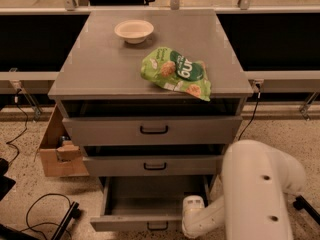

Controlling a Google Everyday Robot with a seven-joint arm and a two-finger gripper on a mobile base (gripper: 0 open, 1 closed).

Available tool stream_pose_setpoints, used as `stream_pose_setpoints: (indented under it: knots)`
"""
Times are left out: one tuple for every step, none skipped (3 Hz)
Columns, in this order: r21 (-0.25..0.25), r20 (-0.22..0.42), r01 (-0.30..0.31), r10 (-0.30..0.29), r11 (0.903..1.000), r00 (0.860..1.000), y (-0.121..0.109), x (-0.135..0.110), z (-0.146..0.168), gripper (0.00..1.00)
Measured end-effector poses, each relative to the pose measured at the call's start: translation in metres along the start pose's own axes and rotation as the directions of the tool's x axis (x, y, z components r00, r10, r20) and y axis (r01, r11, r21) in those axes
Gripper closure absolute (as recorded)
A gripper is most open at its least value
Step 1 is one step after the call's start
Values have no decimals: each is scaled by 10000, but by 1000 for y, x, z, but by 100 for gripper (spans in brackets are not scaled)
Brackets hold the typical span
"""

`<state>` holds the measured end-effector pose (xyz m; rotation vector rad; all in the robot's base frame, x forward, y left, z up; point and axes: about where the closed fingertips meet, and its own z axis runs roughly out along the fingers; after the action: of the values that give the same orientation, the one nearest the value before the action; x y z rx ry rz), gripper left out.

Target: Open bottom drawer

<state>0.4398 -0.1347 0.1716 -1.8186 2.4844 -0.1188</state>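
The bottom drawer of the grey cabinet is pulled well out, and its plain grey inside shows. Its small black loop handle sits at the centre of the front, at the lower edge of the view. My gripper is at the end of the white arm, low at the drawer's front right corner, just right of the handle. The big white arm link fills the lower right and hides the floor there.
The top drawer and middle drawer stand slightly ajar. A white bowl and a green snack bag lie on the cabinet top. An open cardboard box and black cables are on the floor at the left.
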Motion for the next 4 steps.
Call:
stream_pose_setpoints:
  knots:
    - [-11, 30, -117, 117, 9999, 9999, 19, 4, -6, 87]
    - [-11, 30, -117, 117, 9999, 9999, 18, 5, -12, 86]
    - [-12, 29, -117, 117, 9999, 9999, 18, 5, -12, 61]
    - [-12, 29, -117, 117, 9999, 9999, 18, 5, -12, 39]
